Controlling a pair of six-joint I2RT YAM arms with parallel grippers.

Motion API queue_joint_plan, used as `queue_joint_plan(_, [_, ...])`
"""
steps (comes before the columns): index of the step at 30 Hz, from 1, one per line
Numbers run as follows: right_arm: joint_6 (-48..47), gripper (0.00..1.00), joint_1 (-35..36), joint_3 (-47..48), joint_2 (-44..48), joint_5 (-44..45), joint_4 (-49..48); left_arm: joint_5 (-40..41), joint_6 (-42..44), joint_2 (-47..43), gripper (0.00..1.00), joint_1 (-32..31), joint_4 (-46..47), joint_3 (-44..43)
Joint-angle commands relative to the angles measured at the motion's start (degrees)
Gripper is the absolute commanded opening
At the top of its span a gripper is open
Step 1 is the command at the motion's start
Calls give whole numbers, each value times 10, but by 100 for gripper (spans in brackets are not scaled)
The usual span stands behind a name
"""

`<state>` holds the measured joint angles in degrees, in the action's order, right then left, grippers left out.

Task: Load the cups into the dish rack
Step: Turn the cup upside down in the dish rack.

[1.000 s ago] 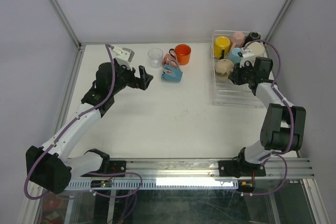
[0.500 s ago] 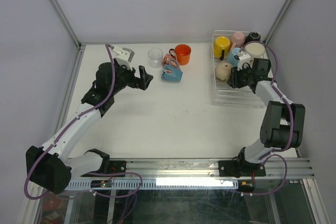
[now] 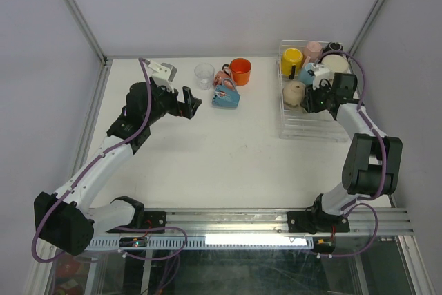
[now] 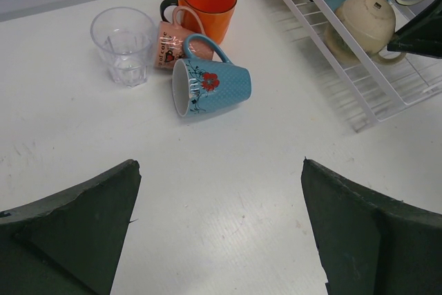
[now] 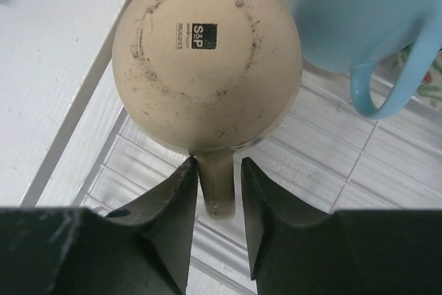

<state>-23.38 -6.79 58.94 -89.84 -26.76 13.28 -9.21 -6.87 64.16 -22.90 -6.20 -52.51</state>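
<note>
Inside the dish rack (image 3: pixel 311 132) a beige cup (image 5: pixel 207 60) lies bottom-up, its handle between the fingers of my right gripper (image 5: pixel 217 164). The jaws stand slightly open: the left finger touches the handle and a gap shows at the right finger. A light blue cup (image 5: pixel 359 12) sits just beyond it. My left gripper (image 4: pixel 221 164) hangs wide open over bare table, short of a blue flowered cup (image 4: pixel 210 86) on its side, a pink cup (image 4: pixel 173 43), an orange cup (image 4: pixel 207 1) and a clear glass tumbler (image 4: pixel 124 46).
The rack's far end holds a yellow cup (image 3: pixel 291 60), a pink cup (image 3: pixel 313 51), a black cup (image 3: pixel 334 48) and a white cup (image 3: pixel 336 65). The rack's near half (image 3: pixel 314 119) shows only wire floor. Walls enclose the table on three sides.
My right gripper has moved a little further into the rack with the beige cup and its jaws have loosened around the handle. The left arm has stayed still.
</note>
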Motion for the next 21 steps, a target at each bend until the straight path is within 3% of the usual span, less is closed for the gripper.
queue_joint_plan(1, [-18,33,10,42,9,16,-25,-10,5,-4,99,0,21,3])
queue_joint_plan(12, [-36,28,34,59,-17,74,-67,-11,6,-2,99,0,21,3])
queue_joint_plan(21, [-17,32,41,81,-26,91,-58,-11,7,0,99,0,21,2])
